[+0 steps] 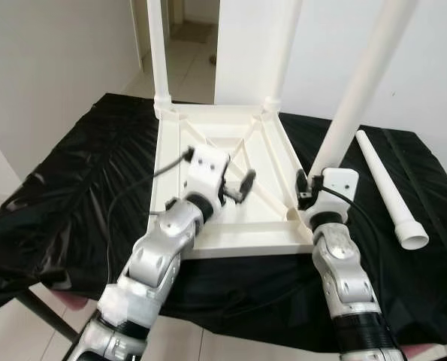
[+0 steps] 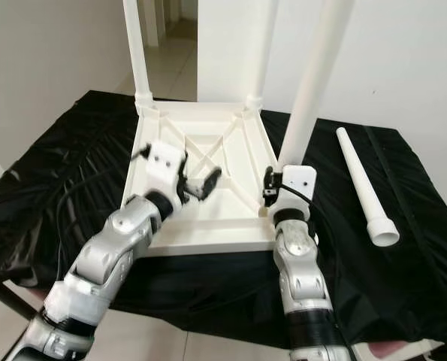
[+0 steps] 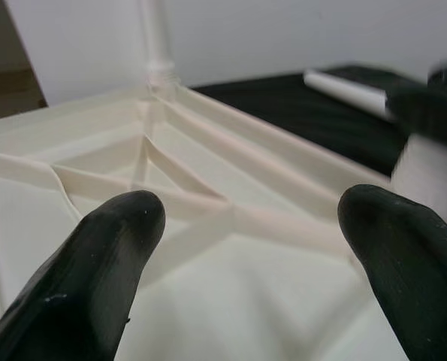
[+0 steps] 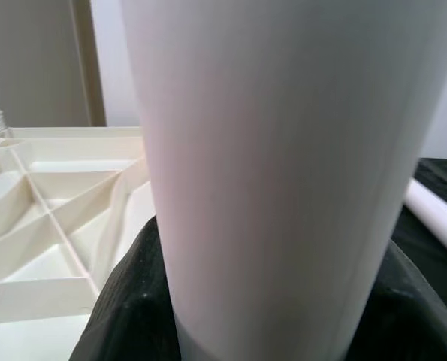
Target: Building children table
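— Tabletop point(image 1: 231, 192) lying upside down on the black cloth point(image 1: 73, 195), ribbed underside facing up. Legs?

— Standing in three corners: two legs at the tabletop's far corners point(image 1: 157, 53) point(image 1: 283, 53), a third leg point(image 1: 362, 83) at its near right corner, leaning slightly away to the right. Fourth leg point(image 1: 388, 188) lying loose on the cloth, well apart from the tabletop, to its right.

— Right gripper point(image 1: 304, 188)?

— Clamping the third leg near its base, at that near right corner; black fingers point(image 4: 125, 301) wrapping both sides of the white tube in the wrist view.

— Left gripper point(image 3: 249, 248)?

— Hovering over the tabletop's ribs, near its middle, fingers point(image 3: 103, 271) spread wide, gripping nothing, pointing across toward the right arm.

— Around the tabletop?

— Cloth draping in wrinkles over the edges, white walls and a tiled doorway beyond its far side.
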